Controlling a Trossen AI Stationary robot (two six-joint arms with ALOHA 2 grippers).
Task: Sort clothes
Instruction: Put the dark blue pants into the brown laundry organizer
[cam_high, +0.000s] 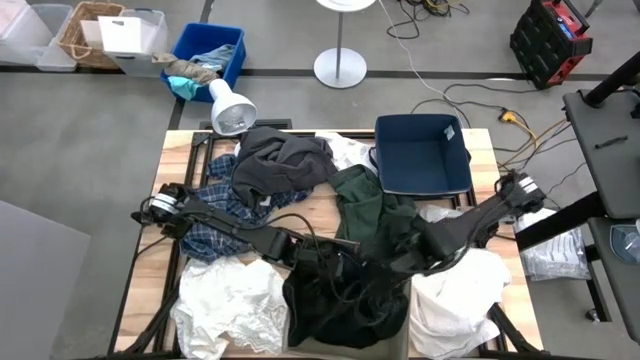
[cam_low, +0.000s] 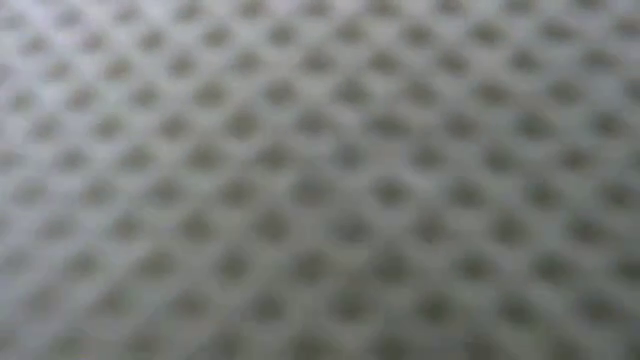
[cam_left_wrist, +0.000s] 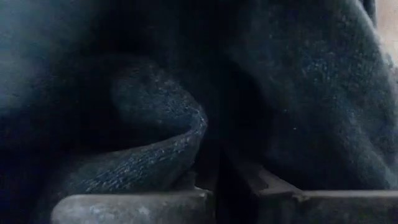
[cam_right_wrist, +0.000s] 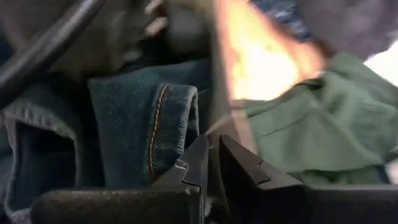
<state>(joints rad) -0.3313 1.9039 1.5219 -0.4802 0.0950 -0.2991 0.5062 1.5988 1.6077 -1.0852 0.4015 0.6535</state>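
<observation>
Clothes cover most of your table (cam_high: 180, 140): a charcoal grey garment (cam_high: 280, 160) at the far middle, a plaid shirt (cam_high: 215, 210) to its left, a dark green garment (cam_high: 370, 205) in the centre, a black garment (cam_high: 345, 300) at the near middle, and white garments at the near left (cam_high: 230, 305) and near right (cam_high: 455, 300). Your left gripper (cam_high: 335, 262) reaches in over the plaid shirt and is buried in the black garment; in its wrist view the fingers (cam_left_wrist: 155, 205) sit together with dark knit cloth pressed against them, though you cannot tell whether any of it is pinched. Your right gripper (cam_high: 395, 265) comes in from the right to the same pile; its fingers (cam_right_wrist: 239, 162) are nearly together beside a fold of blue denim (cam_right_wrist: 149, 124) and the green cloth. A navy bin (cam_high: 422, 155) sits at the far right of the table. The low view shows only a blurred mesh pattern filling it.
</observation>
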